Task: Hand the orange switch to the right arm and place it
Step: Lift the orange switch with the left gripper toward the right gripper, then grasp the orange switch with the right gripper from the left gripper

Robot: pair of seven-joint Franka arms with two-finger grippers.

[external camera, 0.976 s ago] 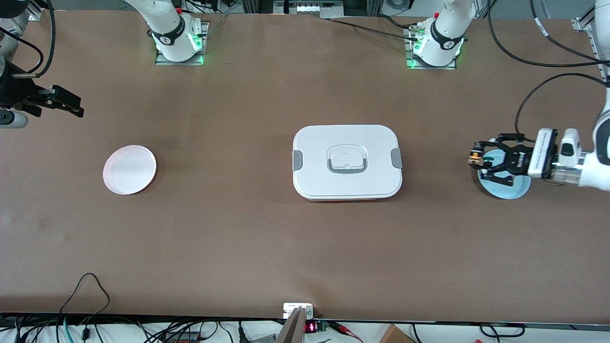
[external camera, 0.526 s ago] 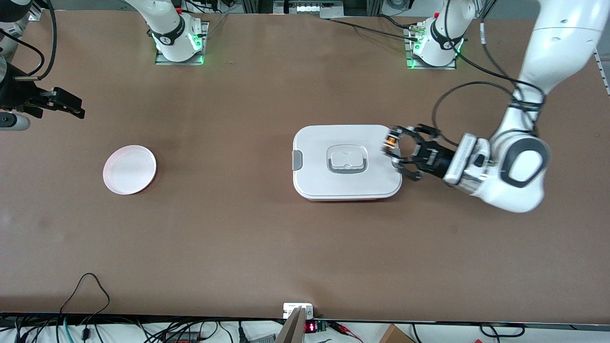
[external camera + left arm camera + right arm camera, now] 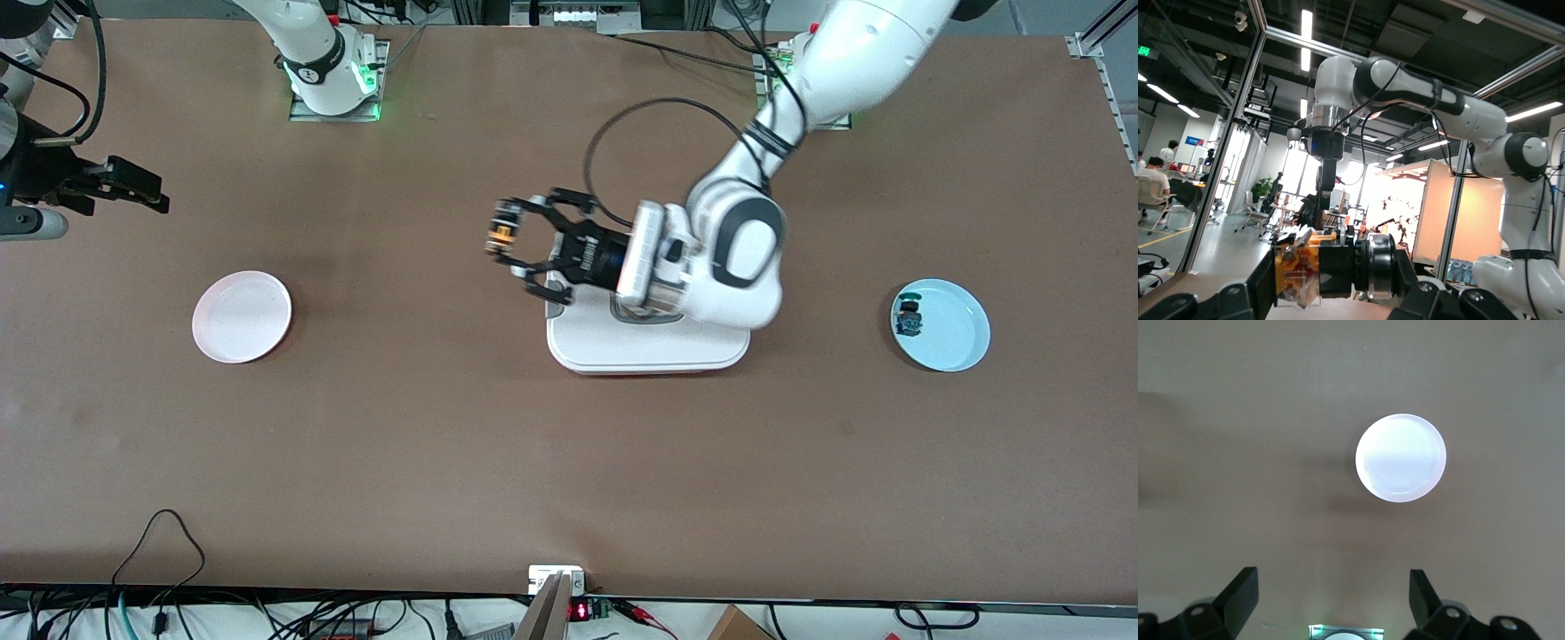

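Two hands: left hand [image 3: 508, 246] clasps the orange switch [image 3: 503, 233]; right hand [image 3: 133, 188] gapes, waiting.

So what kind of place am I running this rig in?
Most likely a robotics lab in an open industrial hall. Two arm bases are bolted to a brown table, cables run along its edge, and the left wrist view shows aluminium framing, strip lights and people at desks.

We are seeing the orange switch [image 3: 502, 233] [image 3: 1331, 270] lying sideways, pinched aloft over bare table beside the white box [image 3: 649, 347].
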